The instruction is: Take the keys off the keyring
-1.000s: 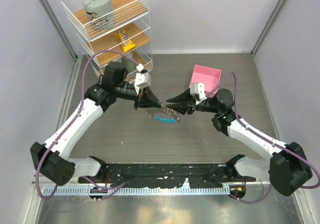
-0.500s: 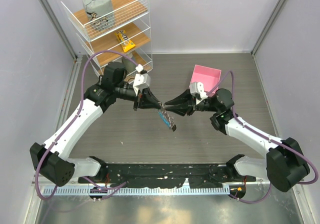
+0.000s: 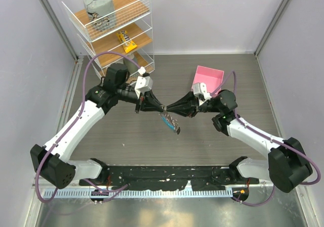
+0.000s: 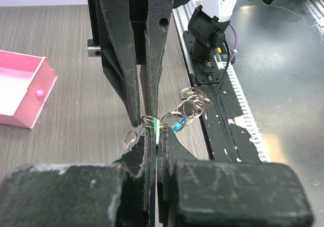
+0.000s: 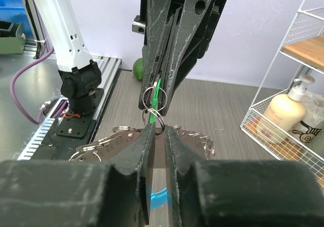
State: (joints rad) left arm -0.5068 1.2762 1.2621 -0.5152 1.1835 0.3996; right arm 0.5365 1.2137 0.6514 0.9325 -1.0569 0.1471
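The key with the green head is pinched edge-on between my left gripper's shut fingers. It also shows in the right wrist view. Both grippers meet tip to tip above mid-table, left and right. My right gripper is closed on a silver ring of the keyring, right under the key. The rest of the keyring hangs below the tips, with several silver rings and the blue strip. I cannot tell whether the key is still threaded on the ring.
A pink square box sits on the table behind the right arm, with a small pink knob on its front. A white wire shelf stands at the back left, holding a bottle and packets. A black rail runs along the near edge.
The two grippers have closed in to touch tip to tip. The keyring, already hanging below the tips a second ago, has now swung round.
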